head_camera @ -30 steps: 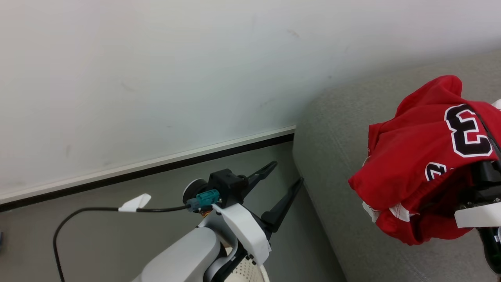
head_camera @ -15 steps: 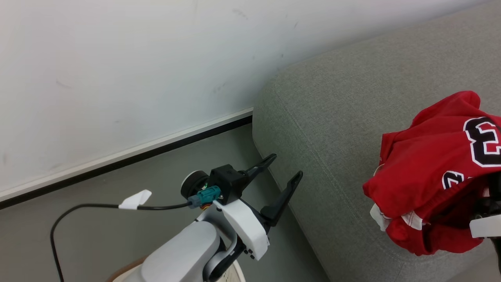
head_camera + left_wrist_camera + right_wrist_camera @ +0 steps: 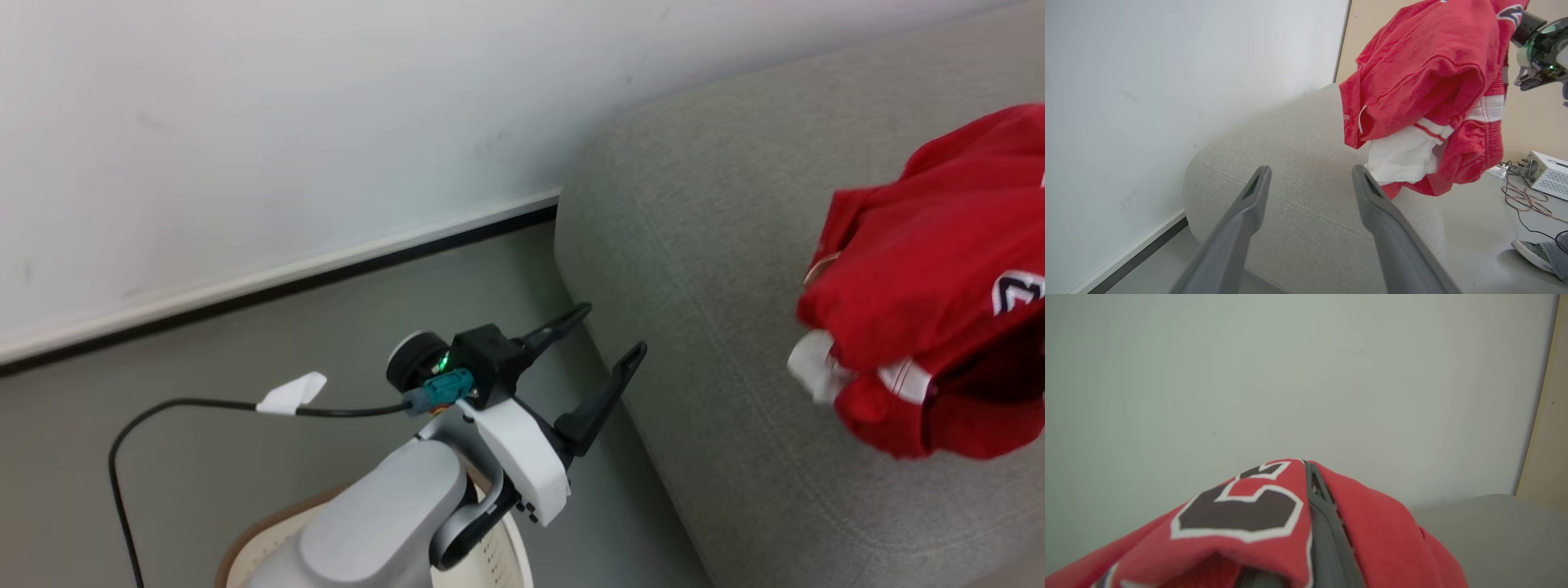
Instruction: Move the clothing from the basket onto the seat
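Observation:
The clothing (image 3: 931,269), a bright red jersey with black white-outlined numerals, hangs bunched in the air above the seat (image 3: 702,269), a light grey sofa. My right gripper (image 3: 1308,465) is shut on the clothing (image 3: 1372,526), and red fabric drapes over both sides of its dark fingers. The left wrist view shows the clothing (image 3: 1425,77) dangling over the seat (image 3: 1298,155), white trim lowest. My left gripper (image 3: 612,331) stands open and empty beside the sofa's rounded corner, above the basket (image 3: 261,531). The left gripper (image 3: 1310,169) points at the sofa.
A white wall with a dark baseboard (image 3: 326,278) runs behind the sofa, above grey floor. A black cable with a white tag (image 3: 290,392) leads to my left wrist. A white box (image 3: 1549,175) with wires and a person's shoe (image 3: 1533,253) are on the floor beyond the sofa.
The head camera has shifted. The right gripper has carried the jersey further across the sofa, towards the picture's right edge. The left gripper stays open in the same pose.

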Available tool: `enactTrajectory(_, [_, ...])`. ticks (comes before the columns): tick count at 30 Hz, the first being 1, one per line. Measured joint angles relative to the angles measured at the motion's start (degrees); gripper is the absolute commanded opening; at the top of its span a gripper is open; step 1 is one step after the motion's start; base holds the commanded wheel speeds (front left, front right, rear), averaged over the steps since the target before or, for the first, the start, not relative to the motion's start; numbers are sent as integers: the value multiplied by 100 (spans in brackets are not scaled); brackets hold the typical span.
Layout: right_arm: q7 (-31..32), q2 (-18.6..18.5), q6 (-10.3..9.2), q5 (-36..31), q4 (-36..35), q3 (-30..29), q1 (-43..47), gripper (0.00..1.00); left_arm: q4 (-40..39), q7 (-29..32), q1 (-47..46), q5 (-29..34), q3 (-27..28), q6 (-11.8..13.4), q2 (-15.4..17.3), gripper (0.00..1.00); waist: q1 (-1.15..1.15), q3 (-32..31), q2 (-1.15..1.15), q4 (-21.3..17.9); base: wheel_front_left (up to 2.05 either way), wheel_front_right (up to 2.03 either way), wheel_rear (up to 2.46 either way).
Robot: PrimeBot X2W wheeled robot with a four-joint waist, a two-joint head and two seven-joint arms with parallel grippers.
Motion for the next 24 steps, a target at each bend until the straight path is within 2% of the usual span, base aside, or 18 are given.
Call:
enactTrajectory(10, [-51,-504,0,422,644,-355,-1256,0,-235,160,-536,232,-22,-15,159,100,1,867,0,405,0,0,0])
enactTrajectory(15, [-63,-724,0,603,1205,-398,-1922,0,-370,269,-838,325,-26,-16,196,100,1,1426,0,605,0,0,0])
enactTrajectory(24, [-282,-1090,0,731,2228,-328,-2418,0,-469,350,-1274,526,-81,-22,190,100,2,2377,0,992,0,0,0])
